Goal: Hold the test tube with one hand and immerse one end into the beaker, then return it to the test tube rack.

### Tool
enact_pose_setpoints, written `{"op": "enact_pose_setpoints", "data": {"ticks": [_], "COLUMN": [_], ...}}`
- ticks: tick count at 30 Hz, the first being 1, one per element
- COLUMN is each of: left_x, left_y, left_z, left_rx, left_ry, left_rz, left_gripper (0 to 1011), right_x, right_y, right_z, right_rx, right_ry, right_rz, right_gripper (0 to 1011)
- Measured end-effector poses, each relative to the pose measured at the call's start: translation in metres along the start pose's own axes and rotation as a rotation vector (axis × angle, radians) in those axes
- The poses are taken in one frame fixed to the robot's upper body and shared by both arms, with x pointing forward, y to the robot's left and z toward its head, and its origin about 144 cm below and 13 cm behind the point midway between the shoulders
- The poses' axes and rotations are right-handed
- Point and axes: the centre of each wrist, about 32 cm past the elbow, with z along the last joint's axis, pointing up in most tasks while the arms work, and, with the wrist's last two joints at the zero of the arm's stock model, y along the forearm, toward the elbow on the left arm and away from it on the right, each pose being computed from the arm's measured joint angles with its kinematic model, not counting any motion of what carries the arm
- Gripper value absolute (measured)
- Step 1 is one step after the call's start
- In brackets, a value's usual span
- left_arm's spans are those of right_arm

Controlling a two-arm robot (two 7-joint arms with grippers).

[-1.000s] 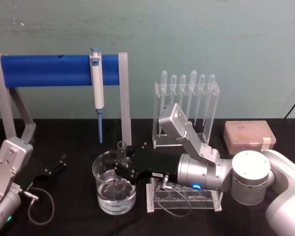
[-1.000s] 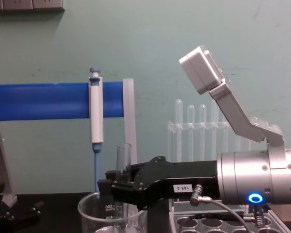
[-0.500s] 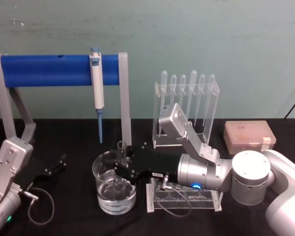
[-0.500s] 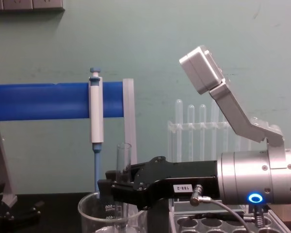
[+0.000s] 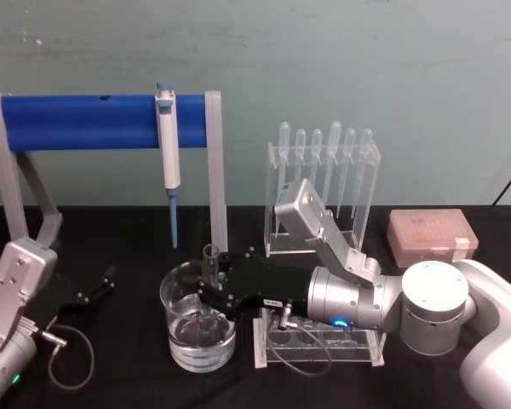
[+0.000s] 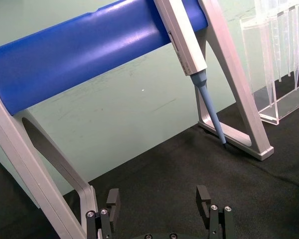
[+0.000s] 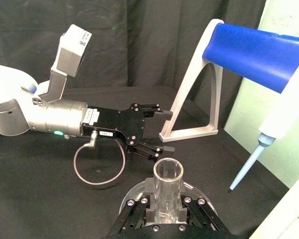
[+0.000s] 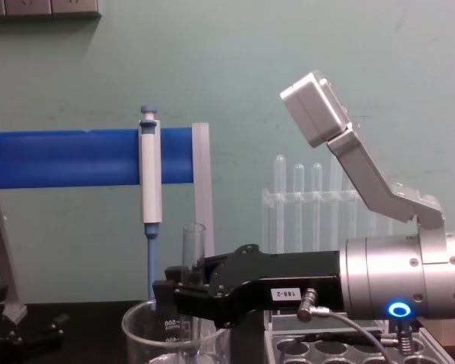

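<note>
Black cloth covers the surface [image 5: 128,375]. The right gripper [image 5: 211,298] fingers pinch the test tube [image 5: 210,258] upright, rim above them, lower end below them inside the beaker [image 5: 179,341]. Best lift straight up until the tip clears the glass wall, then swing to the rack [image 5: 370,354] behind the fingers. The left gripper [image 6: 157,199] sits parked, fingers spread.

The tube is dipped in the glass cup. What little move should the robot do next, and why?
Probably lift the test tube straight up: the right gripper holds it upright, its lower end already inside the beaker, and the rack stands beside. The left gripper rests parked.
</note>
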Motion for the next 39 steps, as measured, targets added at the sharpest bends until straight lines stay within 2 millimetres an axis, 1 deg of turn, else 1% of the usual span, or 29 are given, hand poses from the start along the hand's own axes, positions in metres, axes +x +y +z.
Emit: {"op": "enact_pose_setpoints", "data": {"ticks": [39], "left_x": [0.0000], "left_y": [0.0000], "left_z": [0.0000], "left_rx": [0.000], "left_ry": [0.000], "left_rz": [0.000], "left_gripper": [1000], "right_x": [0.0000], "right_y": [0.0000], "right_z": [0.0000], "right_rx": [0.000], "right_ry": [0.000], "right_rz": [0.000], "right_gripper": [226]}}
